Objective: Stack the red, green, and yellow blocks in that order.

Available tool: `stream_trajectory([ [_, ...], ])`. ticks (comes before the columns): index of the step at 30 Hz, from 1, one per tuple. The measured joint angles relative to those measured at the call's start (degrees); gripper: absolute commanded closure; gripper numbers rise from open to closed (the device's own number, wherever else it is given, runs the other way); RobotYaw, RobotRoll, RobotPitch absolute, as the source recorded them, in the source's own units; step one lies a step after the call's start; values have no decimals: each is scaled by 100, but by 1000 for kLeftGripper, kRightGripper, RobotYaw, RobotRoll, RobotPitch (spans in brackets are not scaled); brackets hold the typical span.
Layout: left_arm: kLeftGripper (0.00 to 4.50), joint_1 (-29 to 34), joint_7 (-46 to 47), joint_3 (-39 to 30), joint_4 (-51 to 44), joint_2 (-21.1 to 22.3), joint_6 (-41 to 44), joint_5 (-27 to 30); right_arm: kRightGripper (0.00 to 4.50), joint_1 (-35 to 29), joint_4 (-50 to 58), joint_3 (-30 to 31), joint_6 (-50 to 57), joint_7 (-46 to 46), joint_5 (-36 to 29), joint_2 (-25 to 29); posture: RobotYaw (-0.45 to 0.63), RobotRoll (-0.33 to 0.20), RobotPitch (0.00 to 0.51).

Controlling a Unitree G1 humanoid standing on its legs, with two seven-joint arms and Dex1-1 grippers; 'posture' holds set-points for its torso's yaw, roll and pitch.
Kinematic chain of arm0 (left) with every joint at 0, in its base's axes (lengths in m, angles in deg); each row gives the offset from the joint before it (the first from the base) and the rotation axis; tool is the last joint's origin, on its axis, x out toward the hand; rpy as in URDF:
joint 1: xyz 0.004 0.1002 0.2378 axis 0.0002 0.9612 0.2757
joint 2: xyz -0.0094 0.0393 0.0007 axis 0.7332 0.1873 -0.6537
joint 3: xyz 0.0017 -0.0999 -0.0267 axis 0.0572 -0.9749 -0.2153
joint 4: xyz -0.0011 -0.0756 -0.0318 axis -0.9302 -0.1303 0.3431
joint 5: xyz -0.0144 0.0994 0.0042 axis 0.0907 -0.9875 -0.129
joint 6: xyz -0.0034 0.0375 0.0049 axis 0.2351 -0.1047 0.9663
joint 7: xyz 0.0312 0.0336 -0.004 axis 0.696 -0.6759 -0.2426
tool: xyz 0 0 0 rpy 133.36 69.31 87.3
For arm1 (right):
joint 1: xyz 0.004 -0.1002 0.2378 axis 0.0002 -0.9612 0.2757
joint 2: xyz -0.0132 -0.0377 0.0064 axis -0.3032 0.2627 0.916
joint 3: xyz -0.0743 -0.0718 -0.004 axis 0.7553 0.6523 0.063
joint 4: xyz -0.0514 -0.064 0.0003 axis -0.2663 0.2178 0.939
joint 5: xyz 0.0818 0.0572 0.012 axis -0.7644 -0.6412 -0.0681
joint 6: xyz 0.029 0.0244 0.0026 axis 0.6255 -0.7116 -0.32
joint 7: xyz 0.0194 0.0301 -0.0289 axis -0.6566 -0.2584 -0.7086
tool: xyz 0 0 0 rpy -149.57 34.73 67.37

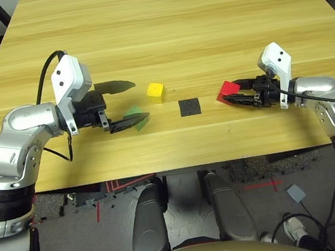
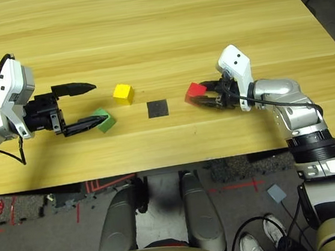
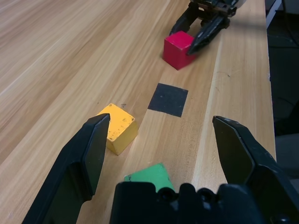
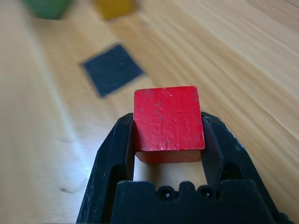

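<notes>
Right claw (image 4: 168, 117) is pinching the red block (image 1: 226, 91), one finger on each of 2 opp. sides; block sits square btwn them. Can't tell if it's clear of the wood or just touching. Left claw (image 2: 100, 101) is spread wide, nothing btwn its fingers.

Both arms reach in over the table (image 2: 164, 41), L arm from left, R arm from right, claws facing each other across the middle.

Key relation: black patch (image 2: 158, 108) lies left of the R claw & a touch nearer the robot's body, so next move is prob. a short carry left, w/ slight drift near. R arm is the obvious one for it, as red's in its grip. Patch looks like the build spot & red the likely base, but that's a guess.

Other cubes, same size as red: green block (image 2: 108, 124) is left of patch, a bit near, right by the L claw's near finger; yellow block (image 2: 123, 95) is left & far of patch, just right of the L claw. L claw's closer to both, so prob. its job after. Cubes, so no long axis to line up, just faces. Risk: L near finger could nudge green.
</notes>
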Motion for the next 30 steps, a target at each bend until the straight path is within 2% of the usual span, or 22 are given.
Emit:
stream_trajectory([
  [7, 0, -14, 72, -7, -51, 1, 122, 40, 2437, 1049, -602, 662, -676, 1252, 246, -231, 259, -84, 252],
  [15, 0, 78, 260, -133, -208, 7, 158, 47, 2437, 1803, -1917, 1004, -1645, 1637, 812, -892, 310, -83, 252],
  [23, 0, 260, 506, -326, -417, 12, 295, 114, 2437, 1979, -2655, 1018, -2091, 1702, 1083, -1242, 310, -83, 252],
  [24, 0, 272, 531, -334, -436, 12, 316, 122, 2437, 1979, -2716, 1018, -2119, 1707, 1105, -1272, 347, -77, 257],
  [30, 0, 377, 668, -386, -606, 65, 530, 225, 2437, 1979, -2748, 1015, -2203, 1735, 1177, -1337, 345, -71, 261],
])
